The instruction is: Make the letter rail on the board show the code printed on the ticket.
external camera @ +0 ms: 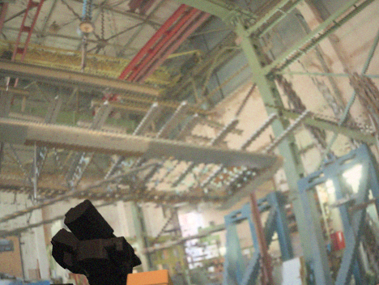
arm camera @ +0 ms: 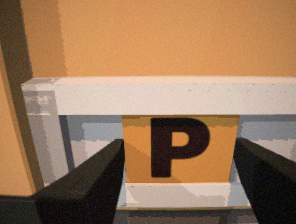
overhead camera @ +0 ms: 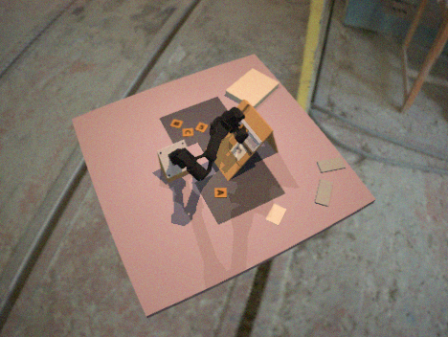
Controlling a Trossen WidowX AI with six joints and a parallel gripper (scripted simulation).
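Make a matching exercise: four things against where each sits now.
Things:
1. P tile
2. A tile
3. C tile
4. Large cream slab

Places:
a. Beside two other tiles
b. Outside the dark patch
c. In the white rail
d. On the dark patch, apart from other loose tiles

Pairs: 1-c, 2-d, 3-a, 4-b
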